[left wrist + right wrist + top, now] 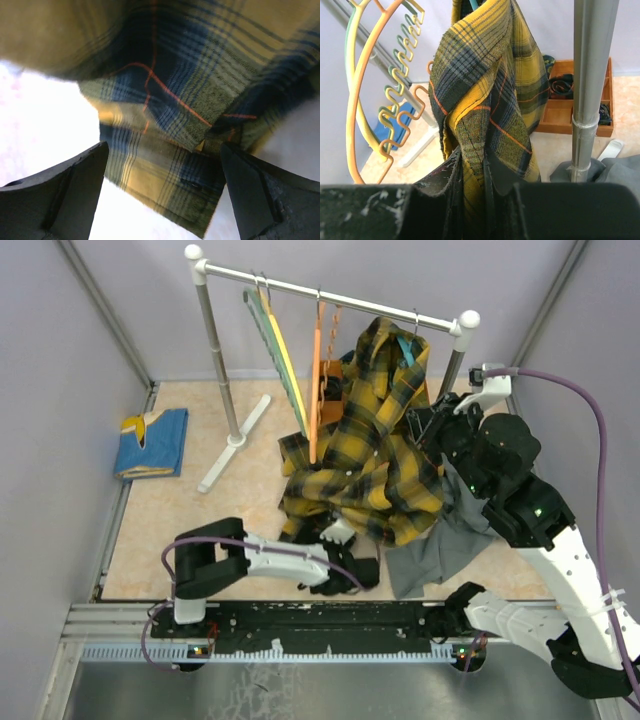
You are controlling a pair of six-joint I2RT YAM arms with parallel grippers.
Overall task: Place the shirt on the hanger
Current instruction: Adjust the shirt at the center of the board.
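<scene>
- The plaid flannel shirt (370, 440) hangs in a bunched mass from the rack's rail (330, 295), near its right end. Its hem trails down to the bench (190, 525).
- A bit of the teal hanger (407, 348) shows at the shirt's collar. How far the hanger's arms sit inside the shoulders is hidden by cloth.
- Judged from this, the step in hand is seating and straightening: the shirt is up on the hanger but twisted and not spread.
- The right hand (472, 170) is clamped on a vertical fold of the shirt (480, 85). Cloth is pinched between both fingers, beside the rack's upright post (590, 75).
- The right arm reaches up and forward with its elbow raised, above the plain grey garment (440, 540) that lies on the bench.
- The left hand (162, 150) is spread wide and grips nothing. The shirt's lower edge (190, 75) hangs just above and between its fingers.
- The left arm lies low and stretched along the bench, its wrist in front of the hem (335, 540).
- The next move probably calls for the right hand to draw its fold outward over the hanger's shoulder. The left hand would close on the hem and pull it down to take out the twist.
- Care is needed not to tug the hanger off the rail, or to snag the orange hanger (316, 370) beside it.
</scene>
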